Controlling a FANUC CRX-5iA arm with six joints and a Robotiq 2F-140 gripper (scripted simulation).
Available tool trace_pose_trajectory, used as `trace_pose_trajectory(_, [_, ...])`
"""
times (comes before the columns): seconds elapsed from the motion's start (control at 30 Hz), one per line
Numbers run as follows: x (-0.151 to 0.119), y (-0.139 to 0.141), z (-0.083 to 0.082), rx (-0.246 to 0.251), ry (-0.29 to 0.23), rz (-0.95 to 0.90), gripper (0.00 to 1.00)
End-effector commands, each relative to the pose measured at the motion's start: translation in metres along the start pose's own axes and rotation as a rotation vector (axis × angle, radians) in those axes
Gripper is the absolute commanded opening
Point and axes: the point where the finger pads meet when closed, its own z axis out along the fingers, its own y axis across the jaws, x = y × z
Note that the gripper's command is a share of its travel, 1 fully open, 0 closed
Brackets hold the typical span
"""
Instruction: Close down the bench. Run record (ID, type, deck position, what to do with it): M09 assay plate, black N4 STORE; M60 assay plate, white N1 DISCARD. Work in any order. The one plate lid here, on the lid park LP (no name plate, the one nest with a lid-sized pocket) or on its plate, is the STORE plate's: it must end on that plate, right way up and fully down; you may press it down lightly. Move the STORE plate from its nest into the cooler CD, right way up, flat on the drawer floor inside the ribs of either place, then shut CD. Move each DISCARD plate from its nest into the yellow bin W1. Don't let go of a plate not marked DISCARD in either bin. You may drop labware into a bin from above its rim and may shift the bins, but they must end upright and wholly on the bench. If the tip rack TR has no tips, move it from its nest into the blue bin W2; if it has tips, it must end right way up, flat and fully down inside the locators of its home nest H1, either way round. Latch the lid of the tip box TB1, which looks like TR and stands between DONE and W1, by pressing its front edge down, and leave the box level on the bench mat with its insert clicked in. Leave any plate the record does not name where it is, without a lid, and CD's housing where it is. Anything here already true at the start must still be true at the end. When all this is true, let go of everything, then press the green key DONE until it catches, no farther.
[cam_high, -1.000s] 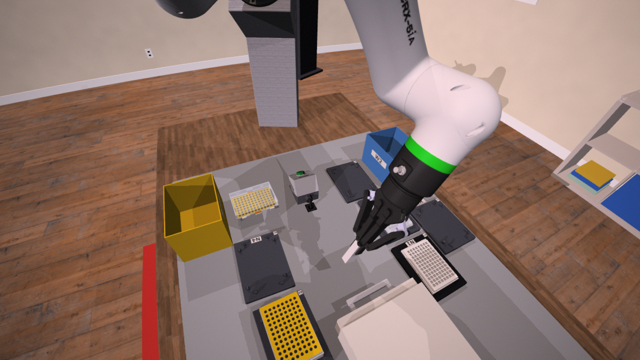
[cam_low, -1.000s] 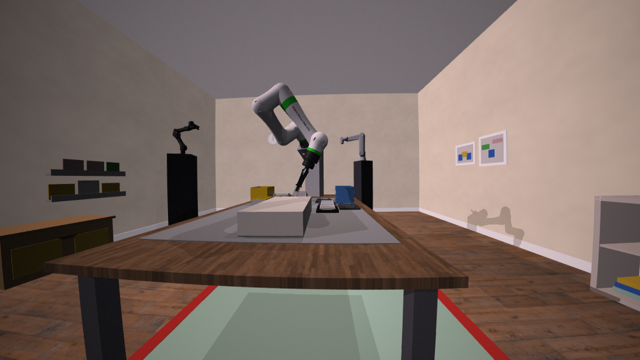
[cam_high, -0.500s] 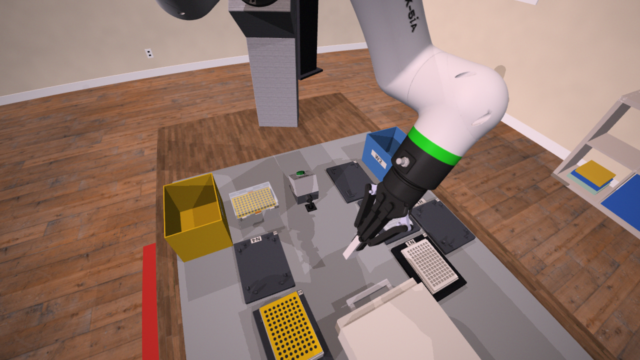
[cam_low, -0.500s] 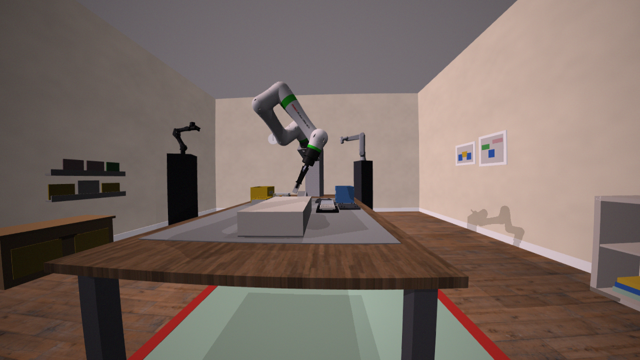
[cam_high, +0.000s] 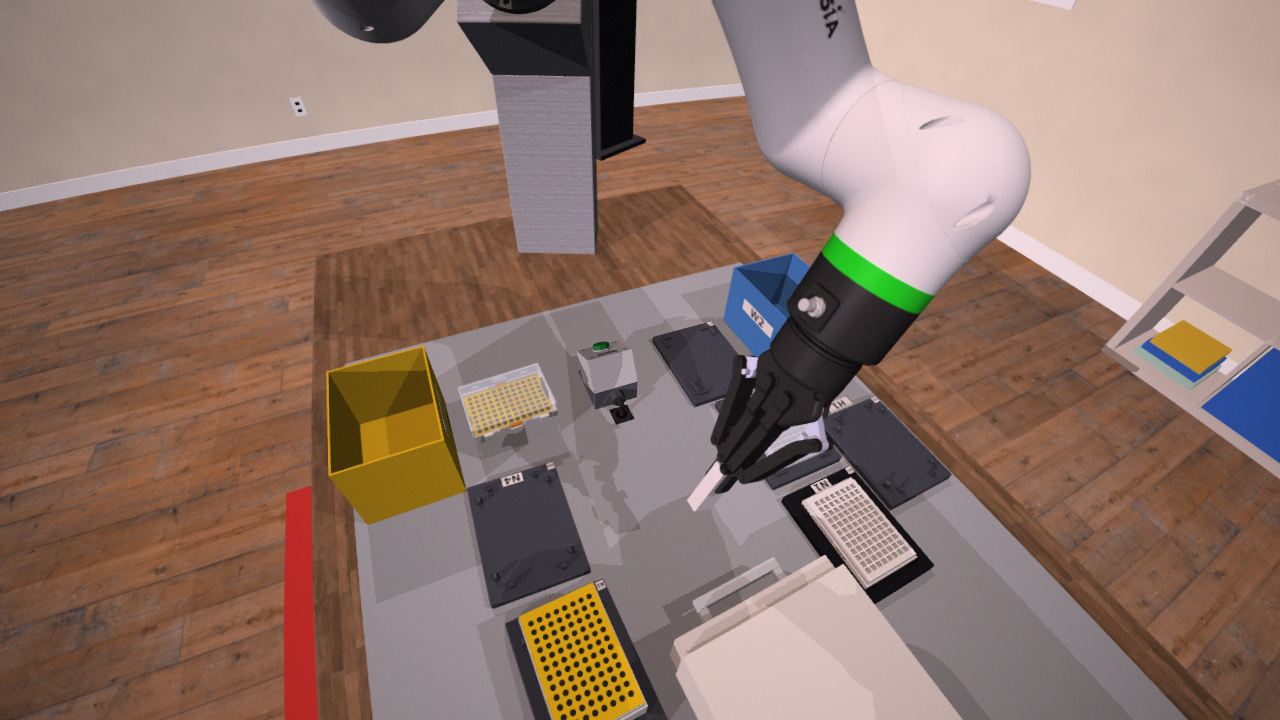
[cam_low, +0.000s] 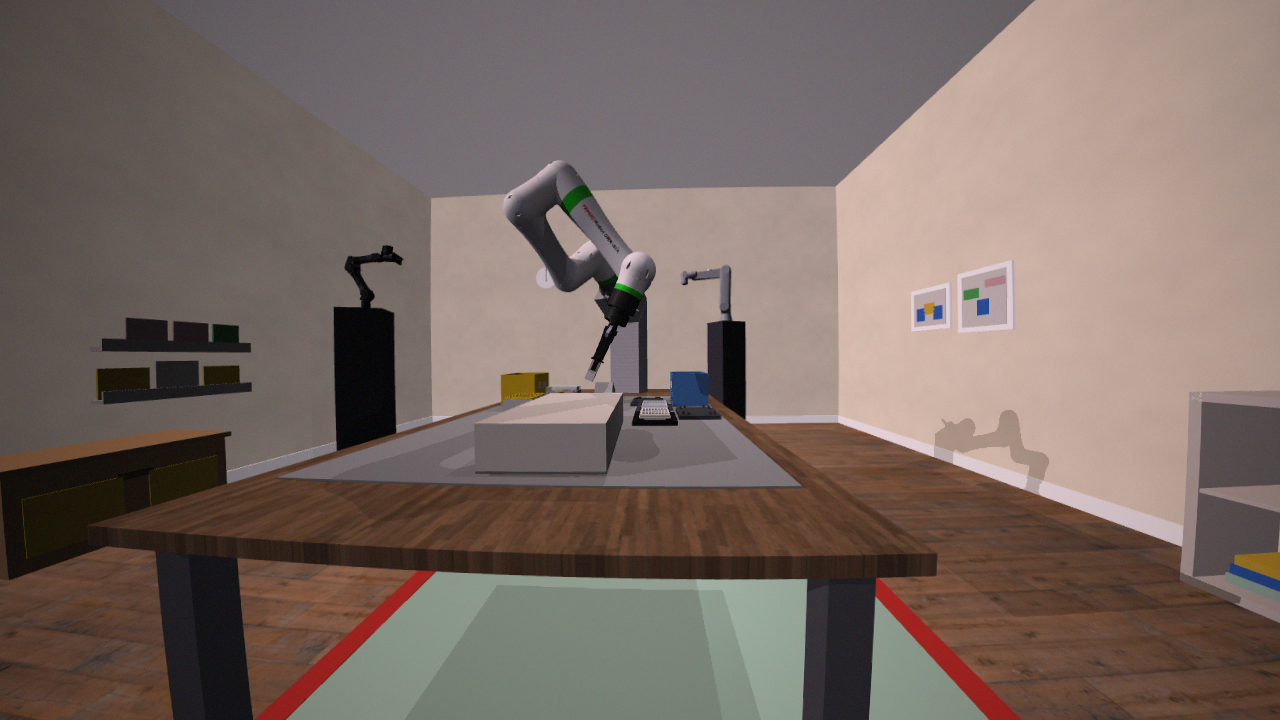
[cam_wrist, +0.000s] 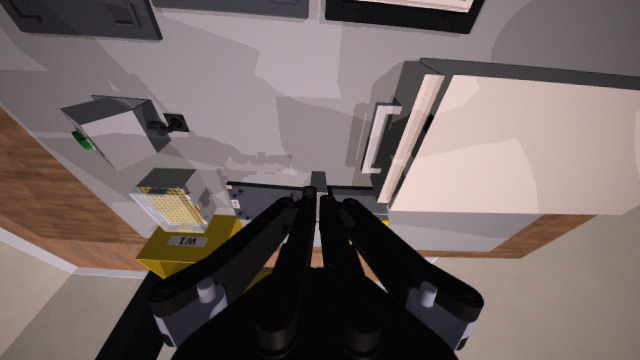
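Note:
My gripper (cam_high: 707, 488) is shut and empty, tilted, above the mat between nest N4 (cam_high: 526, 532) and the white plate (cam_high: 859, 528). It also shows in the wrist view (cam_wrist: 318, 192) and the exterior view (cam_low: 590, 368). The white plate sits in its black nest N1. Nest N4 holds nothing, and no black plate or lid is in view. The cooler CD (cam_high: 805, 653) stands at the front with its drawer handle (cam_high: 733, 586) close to the housing. The yellow tip rack (cam_high: 580, 658) sits in a nest at the front left. The tip box TB1 (cam_high: 506, 400) stands between the yellow bin W1 (cam_high: 384, 429) and the green DONE key (cam_high: 600, 345).
The blue bin W2 (cam_high: 769, 300) stands at the back right. Nest H1 (cam_high: 886, 452) and another dark nest (cam_high: 702, 358) hold nothing. A further nest is partly hidden under my wrist. A small black part (cam_high: 621, 413) lies in front of the DONE box.

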Motion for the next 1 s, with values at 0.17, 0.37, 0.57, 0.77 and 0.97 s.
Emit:
trace_pose_trajectory(0.17, [-0.004,0.0,-0.009,0.0,0.0,0.0,0.0])
trace_pose_trajectory(0.37, [-0.005,0.0,-0.011,0.0,0.0,0.0,0.0])
trace_pose_trajectory(0.57, [-0.002,0.002,-0.012,0.014,0.0,0.03,0.66])
trace_pose_trajectory(0.77, [0.014,0.01,-0.022,0.084,0.0,0.181,0.66])
trace_pose_trajectory(0.97, [0.033,0.02,-0.033,0.169,0.0,0.363,0.66])
